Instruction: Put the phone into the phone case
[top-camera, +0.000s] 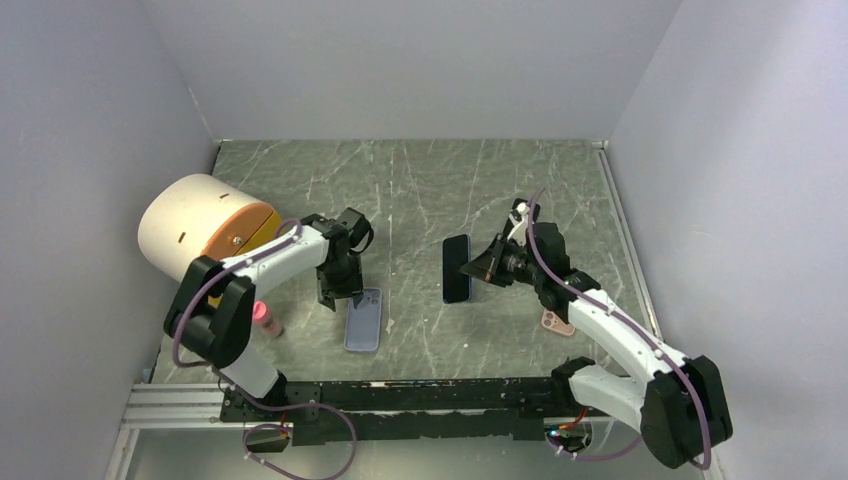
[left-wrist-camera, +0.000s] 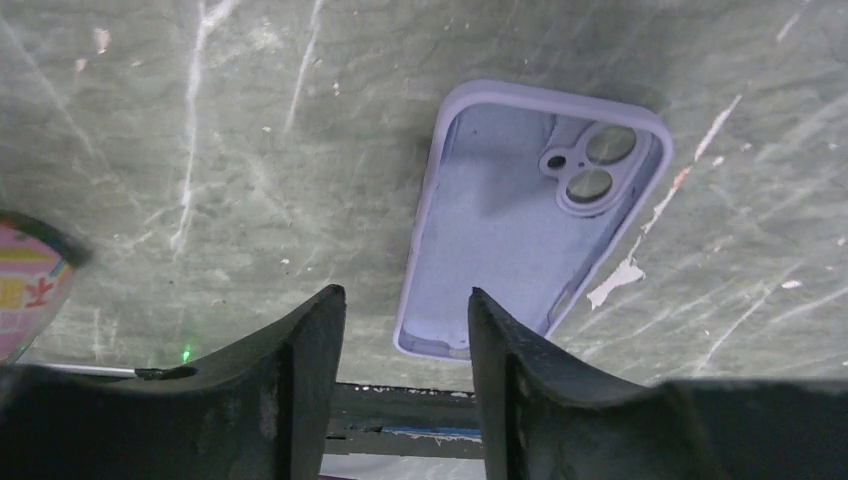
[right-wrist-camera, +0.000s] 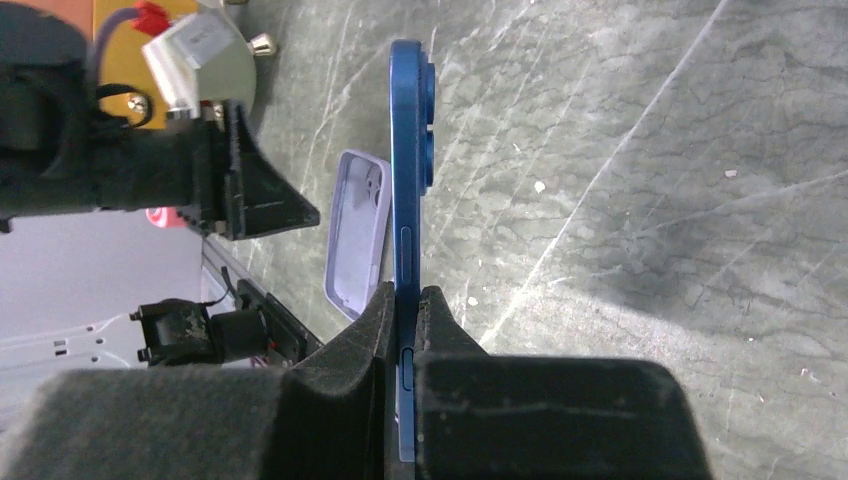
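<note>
Phone case (top-camera: 364, 320), lilac with its open side up, is lying flat on the tabletop (top-camera: 420, 180) a little beyond the near rail (top-camera: 400, 392), with its camera cut-out at the far end. A small pink bottle (top-camera: 266, 318) is standing to its left, near the left arm's base link. The left gripper (top-camera: 340, 297) is pointing down just beside the far left corner of the case, its jaws parted a moderate way and holding nothing. A small pink object (top-camera: 555, 322) is lying beside the right arm. Further out and well to the right of the case, the right gripper (top-camera: 478, 268) is clamping the blue phone (top-camera: 457, 268) by its lower part, carrying it tilted, nearer flat than on edge, with the dark screen facing mostly up and the camera bump facing mostly down. Whether the phone is touching the tabletop cannot be told. A large white and orange cylinder (top-camera: 205, 232) is lying on its side at the far left.
</note>
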